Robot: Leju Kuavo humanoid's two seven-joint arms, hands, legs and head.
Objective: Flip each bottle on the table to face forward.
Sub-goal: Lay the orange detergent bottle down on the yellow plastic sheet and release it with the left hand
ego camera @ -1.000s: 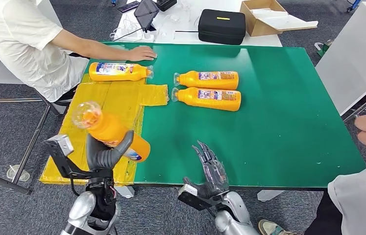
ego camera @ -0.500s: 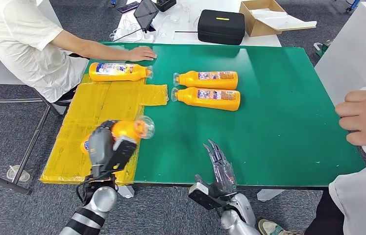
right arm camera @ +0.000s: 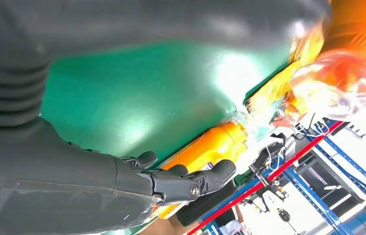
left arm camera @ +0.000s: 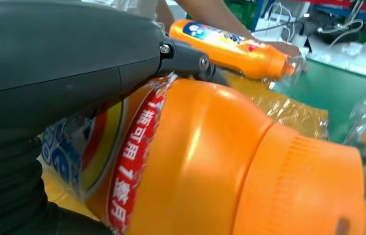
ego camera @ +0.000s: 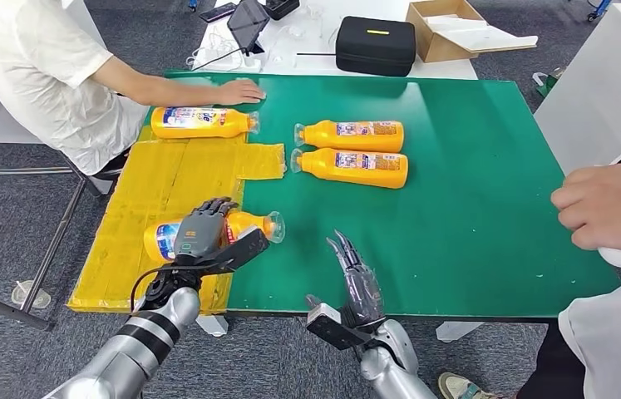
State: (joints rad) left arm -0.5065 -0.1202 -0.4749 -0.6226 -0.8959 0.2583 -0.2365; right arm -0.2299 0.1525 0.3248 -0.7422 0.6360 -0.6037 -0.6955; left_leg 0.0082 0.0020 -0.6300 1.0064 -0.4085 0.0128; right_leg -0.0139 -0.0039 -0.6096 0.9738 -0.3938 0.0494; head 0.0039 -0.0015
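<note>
An orange bottle (ego camera: 245, 224) with a clear cap lies on its side at the front left, across the edge of the yellow sheet (ego camera: 182, 170) and the green table (ego camera: 473, 208), cap pointing right. My left hand (ego camera: 204, 229) grips it, fingers over the top and thumb underneath. The left wrist view shows the same bottle (left arm camera: 210, 161) close up, label showing, beside my left hand (left arm camera: 48, 63). Three more orange bottles lie further back: one (ego camera: 203, 121) on the yellow sheet and two (ego camera: 352, 133) (ego camera: 355, 167) side by side on the green. My right hand (ego camera: 358, 281) hovers open over the front edge, holding nothing.
A seated person at the back left rests a hand (ego camera: 240, 91) on the table by the far bottle. Another person's hand (ego camera: 610, 208) reaches in from the right edge. A black case (ego camera: 376, 43) and a cardboard box (ego camera: 448, 29) stand behind the table.
My left hand has turned the raised bottle over and brought it down to lie on the table, cap to the right. The person's hand at the right has come further in.
</note>
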